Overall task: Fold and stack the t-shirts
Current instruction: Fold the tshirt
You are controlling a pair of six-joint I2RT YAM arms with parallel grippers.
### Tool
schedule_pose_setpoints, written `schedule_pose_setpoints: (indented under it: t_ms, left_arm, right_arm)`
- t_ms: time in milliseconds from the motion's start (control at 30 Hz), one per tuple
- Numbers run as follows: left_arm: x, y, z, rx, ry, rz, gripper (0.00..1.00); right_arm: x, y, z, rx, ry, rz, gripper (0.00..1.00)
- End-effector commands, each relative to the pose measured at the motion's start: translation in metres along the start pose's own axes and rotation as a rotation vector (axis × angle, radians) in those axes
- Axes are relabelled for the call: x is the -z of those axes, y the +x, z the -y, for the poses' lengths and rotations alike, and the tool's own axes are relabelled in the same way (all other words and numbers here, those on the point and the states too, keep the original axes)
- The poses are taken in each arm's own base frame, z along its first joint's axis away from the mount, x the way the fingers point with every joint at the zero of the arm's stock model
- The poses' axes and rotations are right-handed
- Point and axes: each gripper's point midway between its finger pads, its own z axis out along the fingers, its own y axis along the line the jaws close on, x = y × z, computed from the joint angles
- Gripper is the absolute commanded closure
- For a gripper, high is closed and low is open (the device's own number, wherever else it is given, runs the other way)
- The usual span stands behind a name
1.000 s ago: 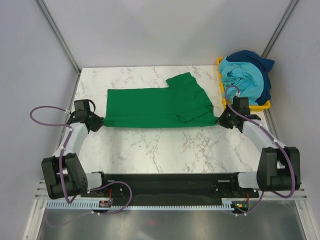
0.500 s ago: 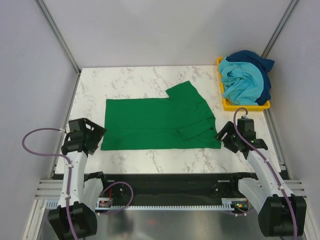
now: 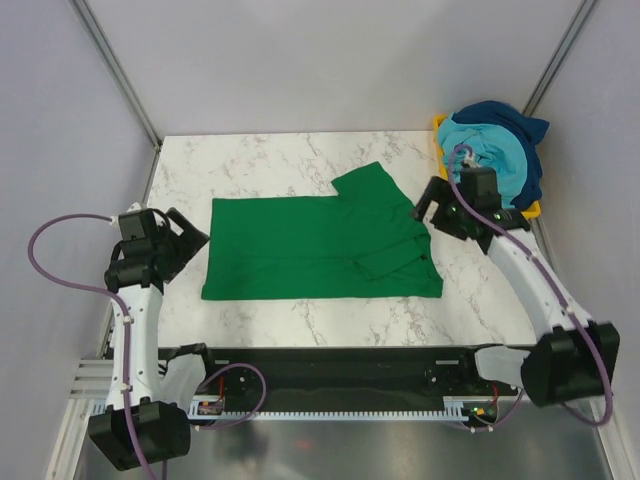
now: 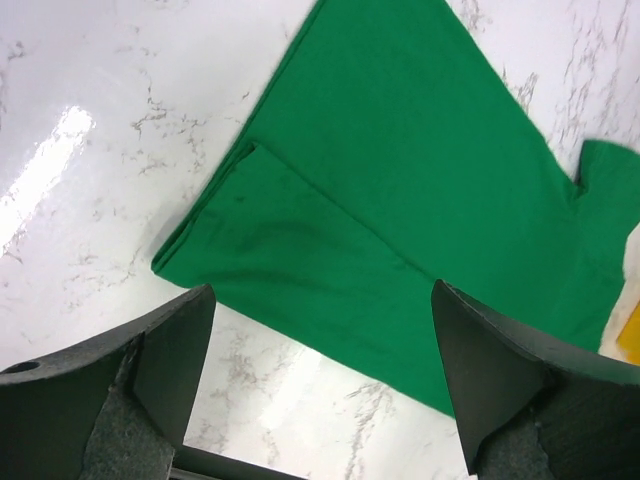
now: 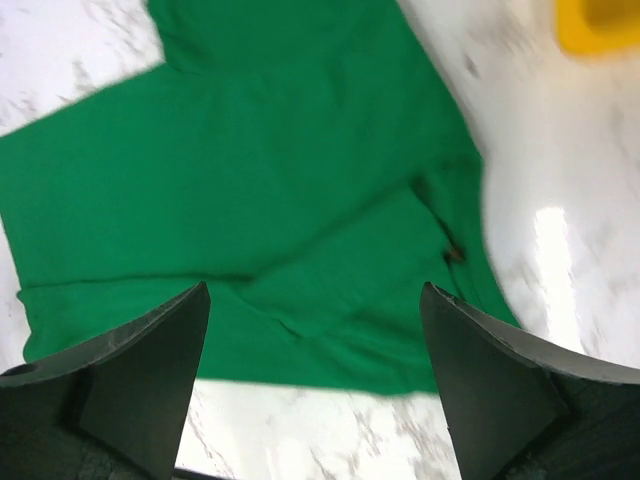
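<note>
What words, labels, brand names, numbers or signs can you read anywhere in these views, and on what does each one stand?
No text can be read in any view.
The green t-shirt is plain: no print or label shows.
The yellow bin and the blue shirts heaped in it show no writing.
The marble table bears only veining.
Any marking on the small boards on the front rail is too small to read.
</note>
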Motion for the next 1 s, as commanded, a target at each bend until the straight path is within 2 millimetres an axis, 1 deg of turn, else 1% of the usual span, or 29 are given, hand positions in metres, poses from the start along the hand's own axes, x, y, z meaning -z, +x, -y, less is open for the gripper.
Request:
schedule_pose_setpoints:
  t_ms: [0, 33, 67, 100, 133, 167, 200, 233, 267, 300, 333, 367, 400, 433, 467, 500, 533, 567, 600, 633, 667, 700, 733, 767, 800, 867, 933, 967]
  left_arm:
    - [-0.001, -0.003, 0.009, -0.186, 0.079, -0.012, 0.05]
    - [-0.002, -0.004, 0.006, -0.203, 0.073, 0.0, 0.05]
    - [-0.006, -0.001, -0.002, -0.195, 0.035, 0.003, 0.05]
    - [-0.007, -0.003, -0.005, -0.19, 0.018, 0.016, 0.04]
    - [-0.007, -0.002, -0.003, -0.191, 0.034, 0.011, 0.04]
    - [-0.009, 0.0, -0.001, -0.193, 0.048, 0.004, 0.04]
    - [-0.01, 0.002, 0.001, -0.192, 0.06, 0.0, 0.04]
    - [-0.013, 0.002, 0.0, -0.189, 0.056, -0.007, 0.04]
    - [-0.015, 0.003, 0.0, -0.192, 0.056, -0.012, 0.04]
    - [-0.016, 0.006, 0.001, -0.191, 0.063, -0.027, 0.04]
    - [-0.017, 0.007, 0.001, -0.19, 0.064, -0.033, 0.05]
    - [-0.019, 0.009, 0.001, -0.193, 0.062, -0.043, 0.05]
    - [-0.019, 0.01, 0.001, -0.192, 0.065, -0.047, 0.06]
    - [-0.019, 0.01, 0.002, -0.193, 0.067, -0.048, 0.06]
    - [-0.02, 0.012, 0.003, -0.199, 0.069, -0.054, 0.06]
    - [-0.02, 0.013, 0.004, -0.203, 0.074, -0.056, 0.07]
    - [-0.02, 0.014, 0.004, -0.205, 0.076, -0.059, 0.07]
    - [-0.021, 0.015, 0.005, -0.209, 0.079, -0.063, 0.07]
    - [-0.022, 0.016, 0.005, -0.208, 0.076, -0.065, 0.08]
    - [-0.022, 0.015, 0.005, -0.208, 0.077, -0.064, 0.08]
    - [-0.022, 0.016, 0.004, -0.207, 0.076, -0.065, 0.08]
    - [-0.022, 0.016, 0.005, -0.207, 0.078, -0.068, 0.09]
    - [-0.023, 0.016, 0.005, -0.207, 0.079, -0.069, 0.09]
    - [-0.023, 0.017, 0.005, -0.207, 0.08, -0.071, 0.09]
    - [-0.022, 0.016, 0.006, -0.208, 0.084, -0.067, 0.09]
    - [-0.022, 0.016, 0.006, -0.209, 0.086, -0.066, 0.1]
    - [-0.023, 0.018, 0.005, -0.209, 0.084, -0.072, 0.1]
    - [-0.024, 0.017, 0.005, -0.208, 0.083, -0.071, 0.11]
  right_arm:
    - [-0.022, -0.054, -0.054, 0.179, -0.05, 0.073, 0.06]
    - [-0.049, -0.054, -0.055, 0.194, -0.023, 0.023, 0.06]
    - [-0.05, -0.079, -0.079, 0.217, -0.051, 0.072, 0.07]
    - [-0.061, -0.089, -0.083, 0.236, -0.029, 0.085, 0.07]
    - [-0.092, -0.086, -0.079, 0.269, 0.001, 0.038, 0.07]
    - [-0.094, -0.115, -0.098, 0.287, -0.004, 0.103, 0.07]
    - [-0.129, -0.108, -0.089, 0.3, 0.045, 0.051, 0.07]
    - [-0.14, -0.118, -0.087, 0.33, 0.078, 0.065, 0.08]
    - [-0.144, -0.142, -0.103, 0.339, 0.075, 0.122, 0.08]
    - [-0.155, -0.146, -0.102, 0.351, 0.097, 0.12, 0.08]
    - [-0.187, -0.139, -0.09, 0.367, 0.144, 0.091, 0.09]
    - [-0.191, -0.157, -0.102, 0.363, 0.134, 0.137, 0.09]
    - [-0.219, -0.148, -0.091, 0.372, 0.161, 0.104, 0.1]
    - [-0.228, -0.151, -0.092, 0.376, 0.166, 0.113, 0.1]
    - [-0.23, -0.168, -0.098, 0.374, 0.172, 0.165, 0.1]
    - [-0.253, -0.16, -0.09, 0.379, 0.189, 0.147, 0.1]
    - [-0.26, -0.163, -0.091, 0.381, 0.192, 0.158, 0.1]
    - [-0.262, -0.175, -0.097, 0.382, 0.187, 0.197, 0.1]
    - [-0.269, -0.177, -0.098, 0.382, 0.182, 0.207, 0.1]
    - [-0.288, -0.167, -0.09, 0.385, 0.192, 0.185, 0.09]
    - [-0.291, -0.172, -0.094, 0.383, 0.182, 0.204, 0.09]
    - [-0.299, -0.17, -0.094, 0.375, 0.172, 0.208, 0.09]
    - [-0.311, -0.162, -0.088, 0.373, 0.177, 0.196, 0.1]
    - [-0.317, -0.158, -0.086, 0.369, 0.177, 0.189, 0.11]
    - [-0.327, -0.15, -0.082, 0.359, 0.17, 0.175, 0.12]
    - [-0.336, -0.141, -0.083, 0.353, 0.155, 0.164, 0.15]
    - [-0.345, -0.128, -0.079, 0.352, 0.151, 0.14, 0.2]
    - [-0.348, -0.123, -0.081, 0.352, 0.146, 0.135, 0.22]
